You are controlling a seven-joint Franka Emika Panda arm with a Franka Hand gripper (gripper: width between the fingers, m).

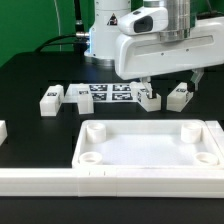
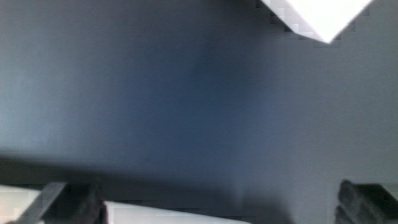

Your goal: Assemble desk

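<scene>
The desk top (image 1: 150, 158), a large white tray with a raised rim and round corner sockets, lies at the front of the black table. Behind it, white tagged legs lie in a row: two at the exterior view's left (image 1: 50, 101) (image 1: 76, 95) and two at the right (image 1: 147, 97) (image 1: 180, 96). My gripper (image 1: 170, 82) hangs open just above the two right legs, holding nothing. In the wrist view the gripper (image 2: 219, 206) shows dark fingertips (image 2: 68, 203) spread wide over bare table. A white edge (image 2: 178, 214) lies low between them, and a white corner (image 2: 320, 14) shows farther off; which parts these are is unclear.
The marker board (image 1: 108, 92) lies flat between the two pairs of legs. A long white border rail (image 1: 40, 181) runs along the table's front, joining the desk top's front side. Another white piece (image 1: 3, 130) shows at the exterior view's left edge.
</scene>
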